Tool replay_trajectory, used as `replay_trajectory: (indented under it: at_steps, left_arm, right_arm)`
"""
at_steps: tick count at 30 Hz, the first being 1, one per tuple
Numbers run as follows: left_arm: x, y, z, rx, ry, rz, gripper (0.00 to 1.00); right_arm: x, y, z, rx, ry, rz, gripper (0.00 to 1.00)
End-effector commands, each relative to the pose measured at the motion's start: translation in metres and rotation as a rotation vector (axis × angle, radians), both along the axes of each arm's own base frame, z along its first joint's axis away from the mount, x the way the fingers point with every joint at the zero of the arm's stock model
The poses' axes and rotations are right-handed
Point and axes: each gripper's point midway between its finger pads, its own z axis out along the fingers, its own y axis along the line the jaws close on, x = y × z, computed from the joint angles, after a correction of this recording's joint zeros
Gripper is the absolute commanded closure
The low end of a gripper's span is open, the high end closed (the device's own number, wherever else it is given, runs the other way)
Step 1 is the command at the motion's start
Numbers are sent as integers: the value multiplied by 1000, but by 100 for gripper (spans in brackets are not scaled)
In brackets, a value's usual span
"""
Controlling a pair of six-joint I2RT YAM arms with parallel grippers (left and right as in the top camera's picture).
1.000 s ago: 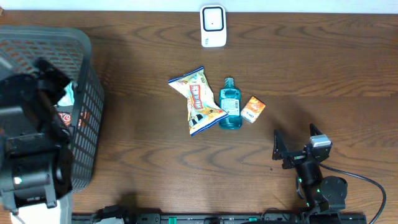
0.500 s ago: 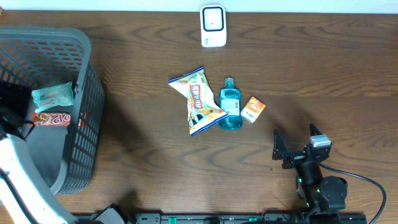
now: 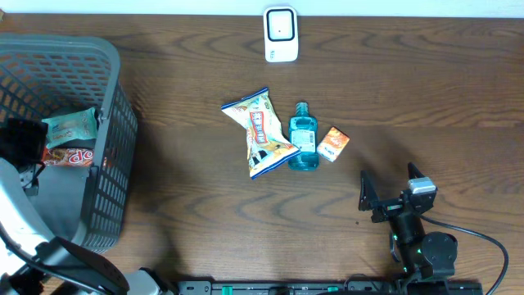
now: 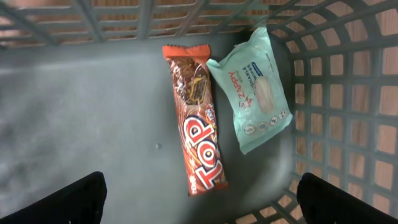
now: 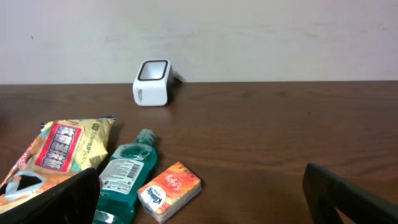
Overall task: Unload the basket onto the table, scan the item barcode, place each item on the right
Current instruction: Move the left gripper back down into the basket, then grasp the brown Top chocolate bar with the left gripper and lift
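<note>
The white barcode scanner (image 3: 280, 34) stands at the table's far edge, also in the right wrist view as the scanner (image 5: 152, 83). A snack bag (image 3: 260, 133), a teal mouthwash bottle (image 3: 303, 139) and an orange tissue pack (image 3: 333, 143) lie mid-table. Inside the grey basket (image 3: 115, 139) lie a Top chocolate bar (image 4: 199, 134) and a pale green wipes pack (image 4: 255, 87). My left gripper (image 4: 202, 204) hangs open above the basket floor, just left of the bar. My right gripper (image 3: 391, 190) rests open near the front edge, facing the tissue pack (image 5: 169, 190).
The basket's mesh wall (image 4: 336, 93) rises right of the wipes pack. My left arm (image 3: 23, 143) reaches over the basket's left side. A cable (image 3: 483, 238) runs from the right arm's base.
The left arm's bulk, which covered the basket a second ago, has pulled back left and down, uncovering the bar and wipes pack. The right arm has not moved.
</note>
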Motion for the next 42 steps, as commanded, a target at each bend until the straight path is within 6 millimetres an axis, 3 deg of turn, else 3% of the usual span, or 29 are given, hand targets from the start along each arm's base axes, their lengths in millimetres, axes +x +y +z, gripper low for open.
replay_trajectory:
  at_steps: [1, 6, 13, 20, 28, 39, 42]
  left_arm:
    - [3, 2, -8, 5, 18, -52, 2]
    - [13, 5, -14, 36, 23, -108, 2]
    - [20, -10, -35, 46, 132, -106, 2]
    - [9, -12, -72, 22, 294, -57, 2]
    - [10, -12, -120, -47, 384, -69, 2]
    - [16, -7, -134, -43, 385, -81, 2]
    - [15, -8, -136, -40, 394, -107, 27]
  right_arm:
    - [0, 0, 0, -9, -2, -1, 1]
    - [0, 0, 0, -9, -2, -1, 1]
    - [0, 0, 0, -9, -2, -1, 1]
    - [0, 0, 0, -9, -2, -1, 1]
    - [0, 0, 0, -9, -2, -1, 1]
    - [0, 0, 0, -9, -2, -1, 1]
    - [0, 0, 0, -9, -2, -1, 1]
